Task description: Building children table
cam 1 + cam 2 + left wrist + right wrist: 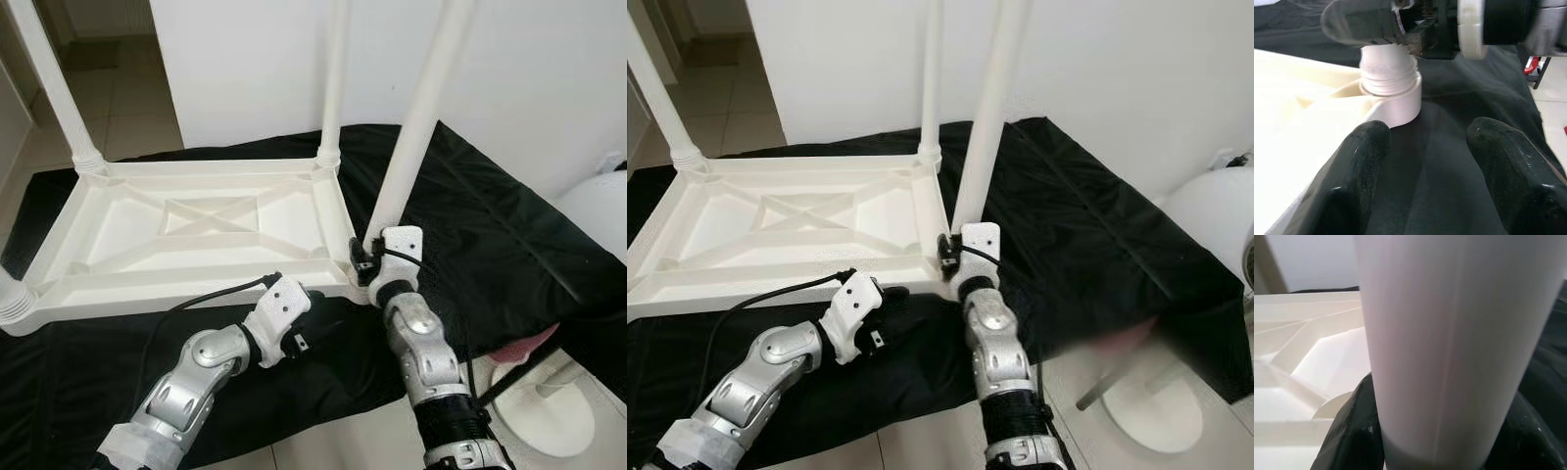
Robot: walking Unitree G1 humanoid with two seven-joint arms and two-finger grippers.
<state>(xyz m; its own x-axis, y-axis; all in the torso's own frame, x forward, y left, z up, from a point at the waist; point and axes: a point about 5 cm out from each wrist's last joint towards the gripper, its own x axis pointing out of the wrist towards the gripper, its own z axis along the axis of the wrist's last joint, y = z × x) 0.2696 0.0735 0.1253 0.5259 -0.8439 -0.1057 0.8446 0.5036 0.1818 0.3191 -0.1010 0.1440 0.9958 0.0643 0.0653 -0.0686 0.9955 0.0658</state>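
We see no readable writing on the one white table top (186, 230), which lies upside down on a black cloth (490, 235) with four legs standing up at its corners. Our right gripper (364, 257) is clamped around the base of the near right leg (416, 117), which sits between its black fingers (1347, 435) at the corner socket (1393, 95). Our left gripper (312, 299) rests with its fingers (1352, 176) spread apart on the cloth just beside that corner, holding nothing.

Both head cameras look forward and down at the upturned table (186, 230). The left wrist camera faces its corner socket (1393, 95) closely; the right wrist camera sits against the leg (1449, 342).
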